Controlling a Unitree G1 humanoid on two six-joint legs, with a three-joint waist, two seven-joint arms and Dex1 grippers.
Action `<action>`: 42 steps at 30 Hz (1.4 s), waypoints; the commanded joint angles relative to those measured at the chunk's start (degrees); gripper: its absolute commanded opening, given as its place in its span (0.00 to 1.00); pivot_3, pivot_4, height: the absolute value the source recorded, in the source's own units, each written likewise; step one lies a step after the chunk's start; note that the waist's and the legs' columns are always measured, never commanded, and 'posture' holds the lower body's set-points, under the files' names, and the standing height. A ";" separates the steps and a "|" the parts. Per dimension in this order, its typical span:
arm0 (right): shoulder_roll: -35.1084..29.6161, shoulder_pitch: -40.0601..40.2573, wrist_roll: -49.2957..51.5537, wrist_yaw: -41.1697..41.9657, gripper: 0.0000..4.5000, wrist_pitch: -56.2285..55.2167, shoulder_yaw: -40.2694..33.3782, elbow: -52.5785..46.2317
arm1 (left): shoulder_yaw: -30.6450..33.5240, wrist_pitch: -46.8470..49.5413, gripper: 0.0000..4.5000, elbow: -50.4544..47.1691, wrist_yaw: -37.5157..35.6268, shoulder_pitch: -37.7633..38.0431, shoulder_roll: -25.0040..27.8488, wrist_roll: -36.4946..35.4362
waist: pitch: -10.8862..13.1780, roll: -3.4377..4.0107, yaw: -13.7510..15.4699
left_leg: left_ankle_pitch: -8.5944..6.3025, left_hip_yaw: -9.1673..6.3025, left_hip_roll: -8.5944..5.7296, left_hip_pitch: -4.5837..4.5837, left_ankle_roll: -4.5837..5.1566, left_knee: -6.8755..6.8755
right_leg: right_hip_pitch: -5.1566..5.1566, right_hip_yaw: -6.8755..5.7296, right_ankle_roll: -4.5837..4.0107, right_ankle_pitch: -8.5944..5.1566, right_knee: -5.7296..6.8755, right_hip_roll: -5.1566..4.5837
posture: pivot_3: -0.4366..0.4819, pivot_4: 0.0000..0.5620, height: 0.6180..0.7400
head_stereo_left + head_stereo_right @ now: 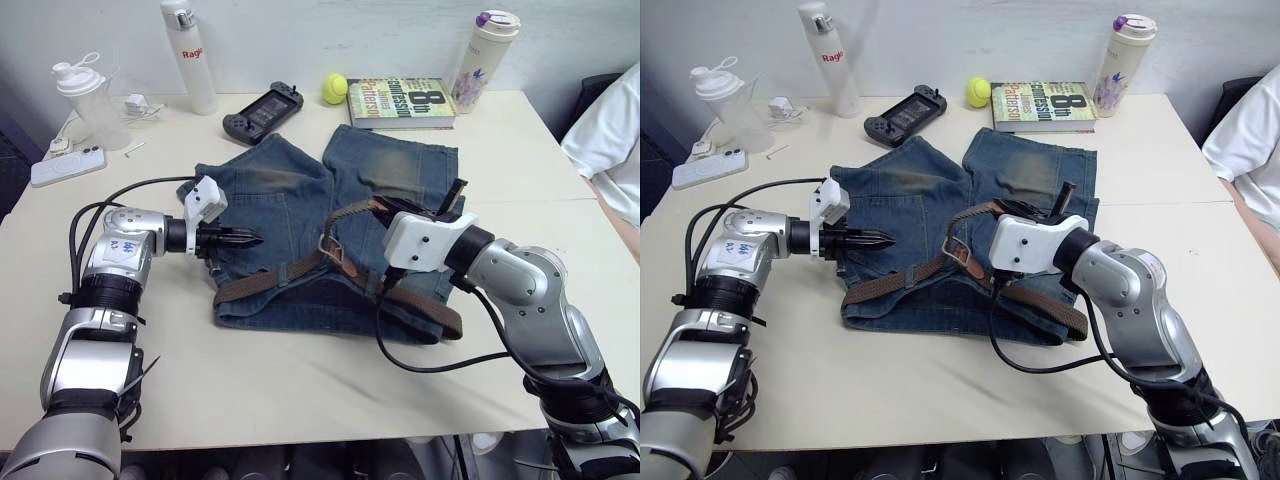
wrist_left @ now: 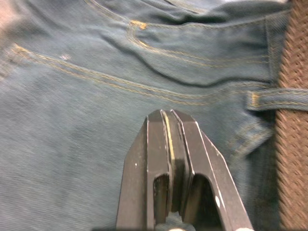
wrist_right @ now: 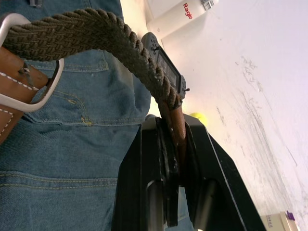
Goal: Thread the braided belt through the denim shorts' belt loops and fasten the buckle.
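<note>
We read "Ragic" on the white bottle (image 1: 189, 55), "8th Confession" on the book (image 1: 402, 101); beige table (image 1: 300, 380). Right gripper (image 3: 174, 126) clamps the belt (image 3: 96, 33); left gripper (image 2: 169, 125) closed, empty.

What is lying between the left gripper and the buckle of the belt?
In the left eye view, bare blue fabric of the denim shorts lies between the left gripper and the buckle; nothing else sits there.
</note>
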 commanded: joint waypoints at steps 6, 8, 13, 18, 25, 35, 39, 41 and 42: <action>-0.85 -2.45 1.85 -0.79 0.00 -1.38 -4.23 -3.11 | -6.17 -14.56 0.00 10.17 0.69 0.10 -0.09 9.58 | -0.03 -0.03 0.07 | 0.01 0.11 0.02 0.03 -0.01 0.04 | -0.06 -0.04 0.00 0.00 0.11 -0.04 | 0.48 0.27 1.00; -1.73 -3.39 3.14 -0.24 0.00 -1.44 -6.10 -2.93 | -6.78 -15.85 0.00 11.65 1.31 0.24 -0.04 10.67 | -0.04 -0.03 0.05 | 0.00 0.11 0.02 0.07 0.00 0.04 | -0.03 -0.05 0.00 0.00 0.11 -0.04 | 0.48 0.27 1.00; -4.40 -7.28 5.98 -0.36 0.00 -1.23 -11.17 -0.60 | -7.01 -18.07 0.00 13.20 1.78 0.50 -0.11 11.42 | -0.11 0.03 0.01 | 0.00 0.12 0.03 0.17 0.00 0.05 | 0.05 -0.05 0.00 0.00 0.13 -0.08 | 0.48 0.27 1.00; -5.38 -9.33 7.14 -0.58 0.00 -1.38 -12.06 0.83 | -6.71 -18.72 0.00 13.42 2.54 0.53 -0.13 11.34 | -0.16 0.03 0.02 | 0.00 0.12 0.05 0.21 0.00 0.05 | 0.08 -0.02 0.00 0.00 0.14 -0.11 | 0.48 0.27 1.00; -2.75 -8.03 7.43 0.44 0.00 -0.12 -6.09 -1.06 | -2.00 -18.68 0.00 9.84 2.97 0.42 -1.45 6.11 | -0.17 0.05 0.01 | 0.00 0.12 0.05 0.21 0.00 0.08 | 0.07 0.01 0.00 0.00 0.19 -0.13 | 0.48 0.27 1.00; 1.04 -8.81 3.47 0.72 0.00 2.93 3.82 1.18 | 9.18 3.43 0.51 -22.89 -0.49 9.28 2.45 -9.73 | -0.13 -0.02 -0.26 | -0.01 -0.01 0.06 -0.12 0.03 0.13 | -0.15 0.11 0.00 0.00 0.17 -0.24 | 0.48 0.27 1.00; 0.18 -9.52 -0.47 1.26 0.00 0.53 7.46 3.93 | 16.46 23.21 0.93 -47.95 8.05 15.41 1.76 -22.53 | -0.13 -0.02 -0.90 | -0.01 -0.11 0.06 -0.12 0.02 0.12 | -0.11 0.17 0.00 0.00 0.16 -0.28 | 0.48 0.27 1.00; 0.41 -9.96 -1.99 1.67 0.00 -0.40 9.14 4.87 | 16.55 26.16 0.99 -55.29 12.20 18.03 0.51 -23.57 | -0.13 -0.01 -1.00 | -0.01 -0.24 0.03 -0.07 0.02 0.11 | 0.05 0.17 0.00 0.00 0.11 -0.30 | 0.48 0.27 1.00; 0.76 -10.23 -2.43 1.78 0.00 -0.66 9.66 5.14 | 16.08 26.54 0.99 -57.68 13.60 19.06 0.22 -23.23 | -0.13 -0.01 -1.04 | -0.01 -0.25 0.03 -0.01 0.02 0.10 | 0.12 0.18 0.00 0.00 0.08 -0.30 | 0.48 0.27 1.00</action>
